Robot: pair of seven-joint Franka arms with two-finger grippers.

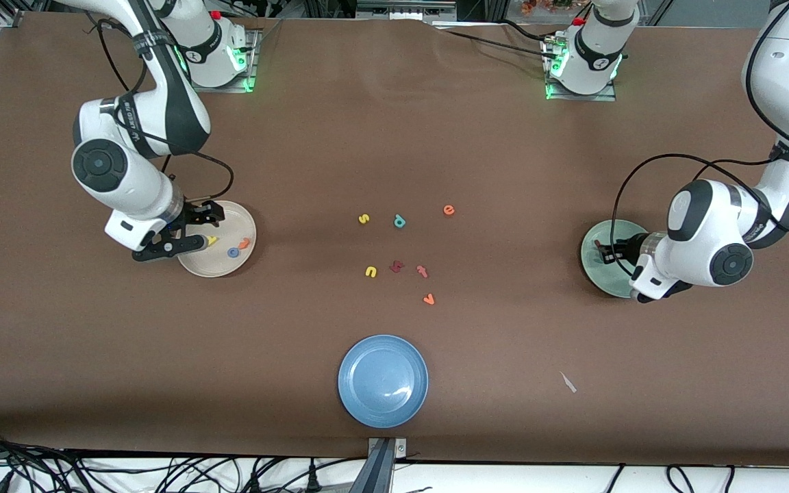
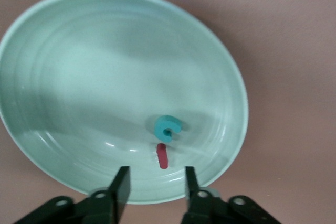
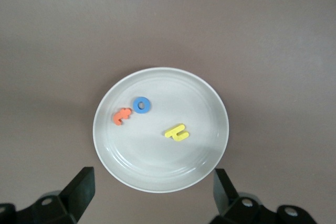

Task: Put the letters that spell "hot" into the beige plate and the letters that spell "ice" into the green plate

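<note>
The beige plate (image 1: pixel 230 222) (image 3: pixel 157 161) lies toward the right arm's end of the table. It holds the yellow h (image 1: pixel 211 240) (image 3: pixel 177 132), the blue o (image 1: pixel 233 253) (image 3: pixel 142 104) and the orange t (image 1: pixel 244 243) (image 3: pixel 122 116). Over its rim hangs my right gripper (image 1: pixel 211 229) (image 3: pixel 151 187), open wide and empty. The green plate (image 1: pixel 596 270) (image 2: pixel 105 77) lies toward the left arm's end, with the teal c (image 2: pixel 168 126) and the dark red i (image 2: pixel 163 156) in it. My left gripper (image 1: pixel 605 253) (image 2: pixel 156 182) is low over this plate, open, with the i just past its fingertips. The orange e (image 1: pixel 448 210) lies on the table's middle.
Around the table's middle lie a yellow s (image 1: pixel 364 219), a teal p/d letter (image 1: pixel 399 221), a yellow u (image 1: pixel 370 272), a dark red angular letter (image 1: pixel 396 266), a salmon letter (image 1: pixel 422 271) and an orange v (image 1: pixel 428 298). A blue plate (image 1: pixel 383 404) sits nearest the front camera.
</note>
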